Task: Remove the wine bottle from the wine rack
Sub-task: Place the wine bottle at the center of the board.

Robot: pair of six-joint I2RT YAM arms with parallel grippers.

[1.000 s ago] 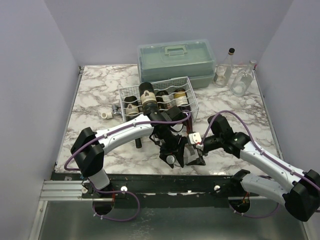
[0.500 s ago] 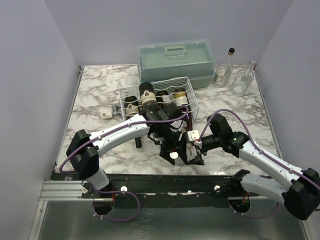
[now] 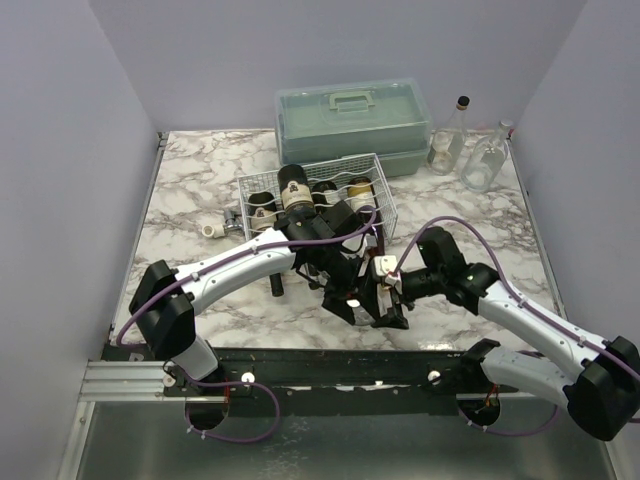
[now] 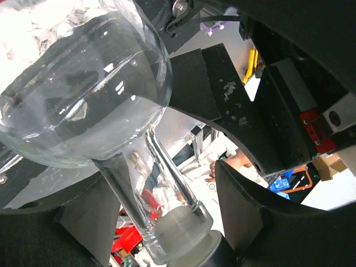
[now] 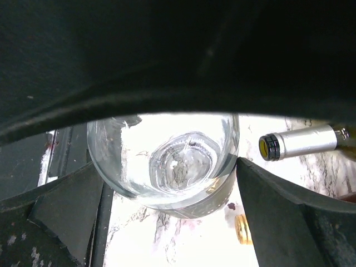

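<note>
A grey-green plastic case (image 3: 353,125) with a moulded handle (image 3: 349,101) on its lid sits at the top centre of the overhead view, at the far edge of the white-and-grey marble table (image 3: 190,185). Just right of it, in the upper right, stand two clear glass bottles close together: a slim one with a dark cap (image 3: 447,140) and a rounder one (image 3: 487,160). A small white object (image 3: 213,230) lies left of centre. In the right wrist view, a gold cap (image 5: 243,228) lies on the marble at lower right.
</note>
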